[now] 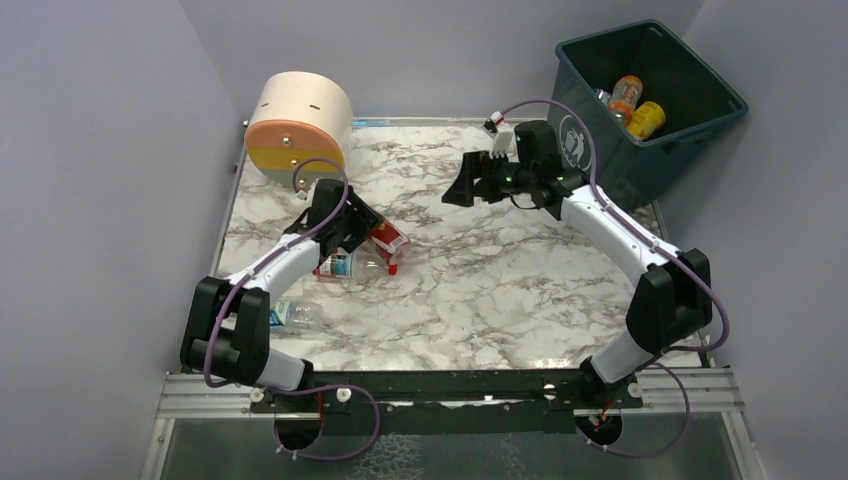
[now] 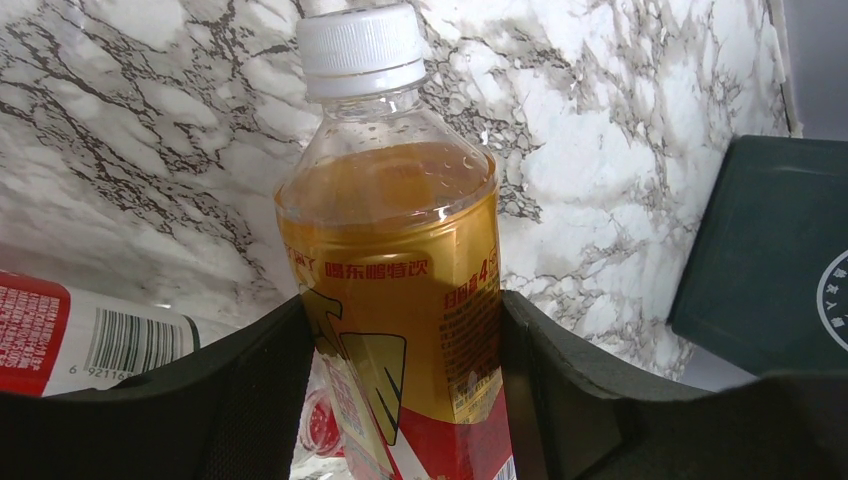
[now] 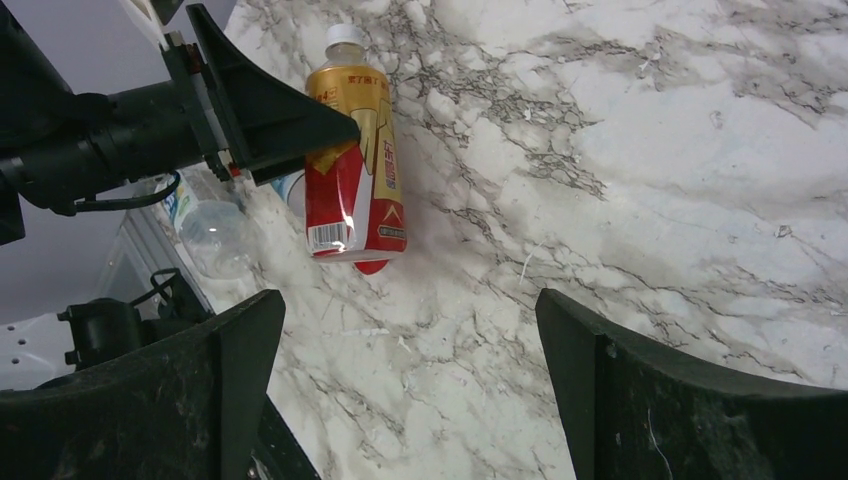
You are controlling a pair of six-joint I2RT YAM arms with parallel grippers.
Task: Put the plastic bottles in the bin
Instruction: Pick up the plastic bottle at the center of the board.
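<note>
My left gripper (image 1: 372,232) is shut on an orange-tinted bottle (image 2: 400,250) with a gold and red label and a white cap; both jaws press its sides. It also shows in the top view (image 1: 390,241) and the right wrist view (image 3: 355,170), low over the table's left middle. A clear bottle with a red label (image 1: 343,265) lies just beside it (image 2: 90,340). Another clear bottle (image 1: 295,315) lies by the left arm. The dark teal bin (image 1: 600,150) stands at the back right and holds an orange bottle (image 1: 627,95) and a yellow one (image 1: 647,118). My right gripper (image 1: 468,186) is open and empty over bare marble (image 3: 410,370).
A cream cylinder with an orange and yellow face (image 1: 298,125) lies at the back left. The bin's side with a white logo shows at the right of the left wrist view (image 2: 770,260). Grey walls close the table on three sides.
</note>
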